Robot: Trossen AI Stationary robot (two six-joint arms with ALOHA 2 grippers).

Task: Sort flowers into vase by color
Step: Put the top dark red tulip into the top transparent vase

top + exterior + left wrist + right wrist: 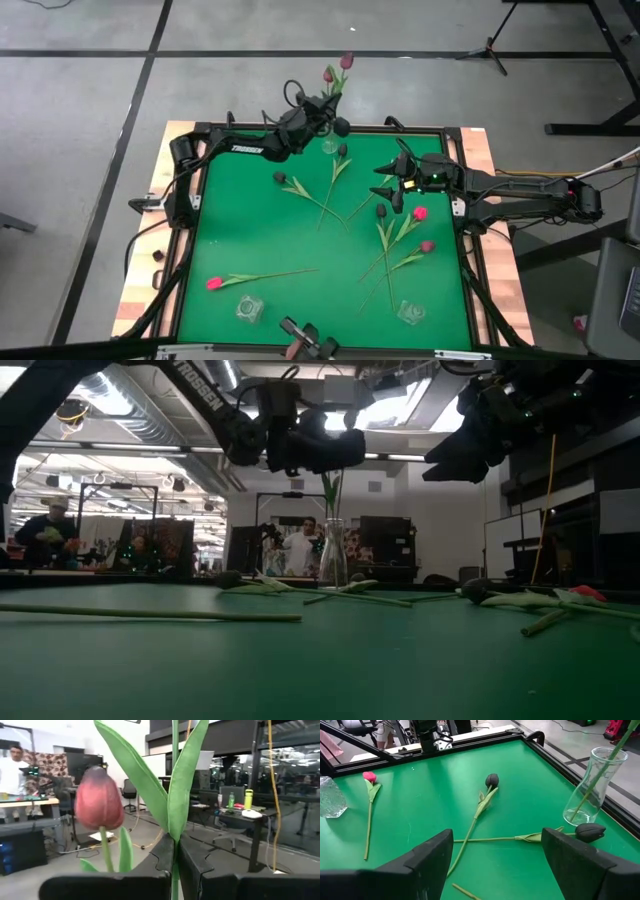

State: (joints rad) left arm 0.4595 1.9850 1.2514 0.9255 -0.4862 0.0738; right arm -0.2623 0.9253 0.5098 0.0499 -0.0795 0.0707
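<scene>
Left wrist view shows the left gripper [175, 865] pinching a thin green stem, its two dark fingers pressed against it, with long leaves rising straight ahead and a mauve-purple tulip [99, 798] just beside them. In the high view this gripper [325, 108] hangs over the glass vase [330, 146] at the worktop's [250, 230] far edge, where stems already stand. The right gripper [392, 184] hovers spread wide over loose flowers; a near-black tulip [491, 780] lies ahead of it, another dark head [590, 831] just beside its finger, a pink-red tulip [369, 776] well off to the side.

The flowers look very light, and their wire-thin stems probably flex and roll under a touch. A hold on the bare stem, between leaf and head, seems safest; the soft heads and leaves would likely crush or slip. The clear vase looks light enough to tip if a stem drags on its rim. Two more glass vases [249, 309] sit at the near edge.
</scene>
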